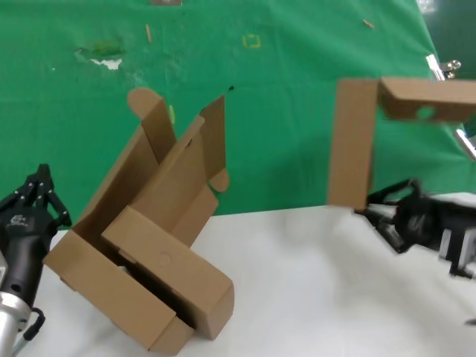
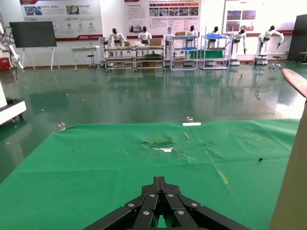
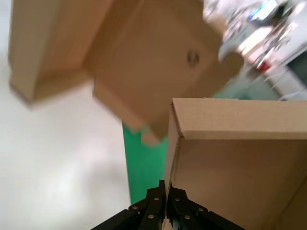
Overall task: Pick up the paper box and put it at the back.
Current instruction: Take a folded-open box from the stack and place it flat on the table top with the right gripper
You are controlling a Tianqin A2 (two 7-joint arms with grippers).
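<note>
Head view: paper box (image 1: 372, 126) held off the surfaces at right, above the boundary between white surface (image 1: 312, 282) and green cloth (image 1: 297, 82). One panel hanging vertical, another part extending level toward the right edge of view. Right gripper (image 1: 375, 212) black, at the lower edge of the hanging panel.

Right wrist view: right gripper (image 3: 166, 211) with fingers pressed together on a thin cardboard wall edge of the paper box (image 3: 235, 158); jaws clamped on it. Flap with small punched round hole (image 3: 193, 58) seen beyond, blurred. No print legible on the cardboard.

Head view, left side: two other brown boxes, open and nested at a tilt, resting on the white surface near its back edge; outer box (image 1: 111, 282), inner box (image 1: 175, 264); lids raised against the green cloth. Left gripper (image 1: 41, 190) just beside them, apart, pointing forward.

Left wrist view: left gripper (image 2: 160, 184) fingertips meeting at a point, jaws together, holding nothing. Green cloth (image 2: 96, 163) with a torn scuff (image 2: 158, 144) and a small yellow mark (image 2: 223, 177). Wall posters (image 2: 60, 12) in background hall; text too small to read.
</note>
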